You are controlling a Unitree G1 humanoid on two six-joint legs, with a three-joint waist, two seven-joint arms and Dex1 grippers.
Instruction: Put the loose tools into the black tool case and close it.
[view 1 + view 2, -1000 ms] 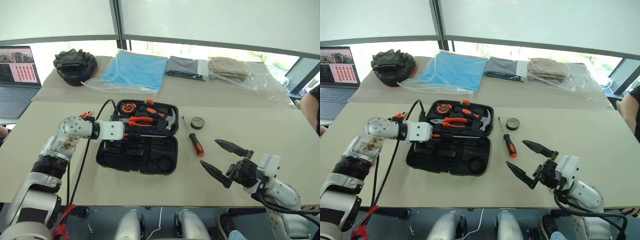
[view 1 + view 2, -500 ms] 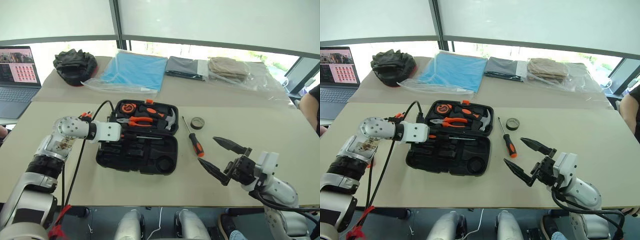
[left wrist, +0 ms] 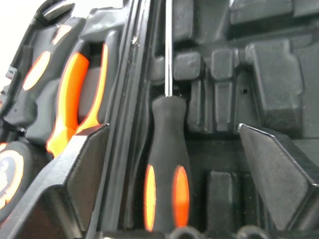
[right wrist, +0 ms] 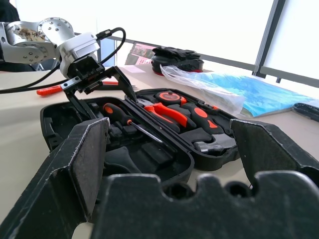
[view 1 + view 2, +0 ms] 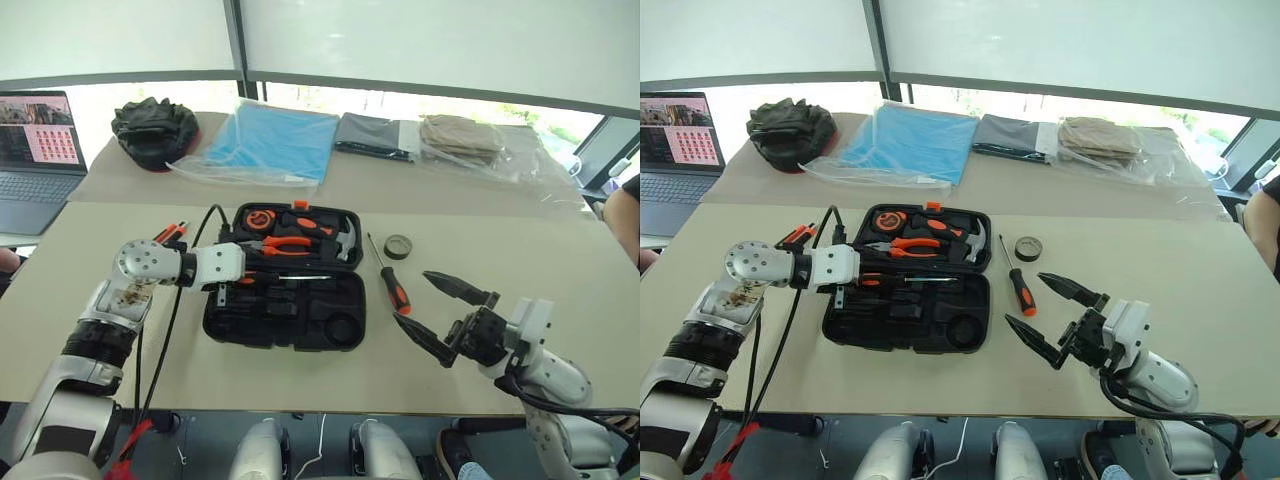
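The left gripper (image 4: pixel 99 82) hung over the near-left part of the open black tool case (image 5: pixel 285 315), its two black fingers (image 3: pixel 87 172) spread wide and empty. Directly beneath it, between the fingers, a screwdriver with an orange-and-black handle (image 3: pixel 167 181) lay in the case along the hinge line, its steel shaft running away from the gripper; neither finger touched it. To one side of that gripper, past the hinge ridge, the orange-handled pliers (image 5: pixel 285 243) sat in the far half of the case, with the steel-headed hammer (image 5: pixel 345 240) beyond them at the case's right end. An orange-and-black utility knife (image 5: pixel 168 233) lay on the table (image 5: pixel 500 250) just behind the left arm, outside the case.

The right gripper (image 5: pixel 440 315) stood well to the right of the case, above the near edge of the table, its fingers (image 5: pixel 455 288) wide apart with nothing between them. Ahead of it and slightly to its left, a second screwdriver (image 5: pixel 390 280) lay loose on the table just beside the case's right edge, its orange-and-black handle toward the gripper. The small dark tape roll (image 5: pixel 398 246) rested to the right of that screwdriver's tip, near it but apart.

Far beyond both grippers, at the back of the table, lay a black fabric bundle (image 5: pixel 155 130), a blue plastic-wrapped sheet (image 5: pixel 270 145) and a folded grey cloth (image 5: pixel 375 135).
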